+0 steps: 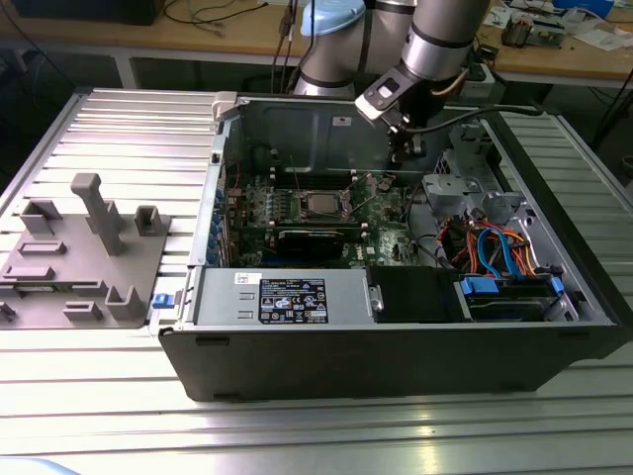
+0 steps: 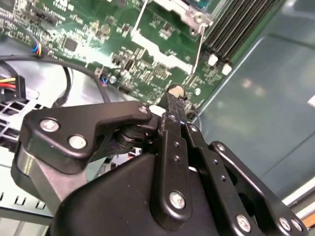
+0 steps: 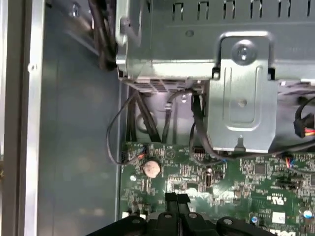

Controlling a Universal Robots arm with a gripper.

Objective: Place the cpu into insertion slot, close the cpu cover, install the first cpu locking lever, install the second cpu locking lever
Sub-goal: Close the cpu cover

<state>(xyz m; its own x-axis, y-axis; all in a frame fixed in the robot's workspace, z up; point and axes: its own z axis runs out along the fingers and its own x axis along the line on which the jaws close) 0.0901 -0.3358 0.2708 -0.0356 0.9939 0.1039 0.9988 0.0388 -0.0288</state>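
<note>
One arm [image 1: 445, 40] reaches down from the top centre of the exterior view into an open computer case [image 1: 396, 346] lying on a ribbed metal surface [image 1: 119, 129]. Its black hand [image 1: 404, 148] hangs near the case's back wall, upper right of centre, low over the green board [image 1: 386, 213]. In both wrist views the fingers are pressed together, with nothing seen between them.

The cpu [image 1: 318, 205] lies at the centre of the exterior view, seemingly seated in the slot [image 1: 338, 198], well apart from the hand. In the second wrist view the silver cover [image 2: 172, 5] sits at the top edge, and two thin wire levers [image 2: 198, 49] run down from it. Whether they are latched cannot be told.

Several things could go wrong from here. The fingertips hover close to a coin battery [image 3: 151, 168] and loose black cables [image 3: 114, 137] at the board's edge, so a low sideways move might scrape small parts or snag a wire. The levers are thin and likely springy — a push that lands off-centre could slip off and strike the board. If the cover is not lying flat, forcing a lever down could shift the cpu and damage the slot's contacts.
</note>
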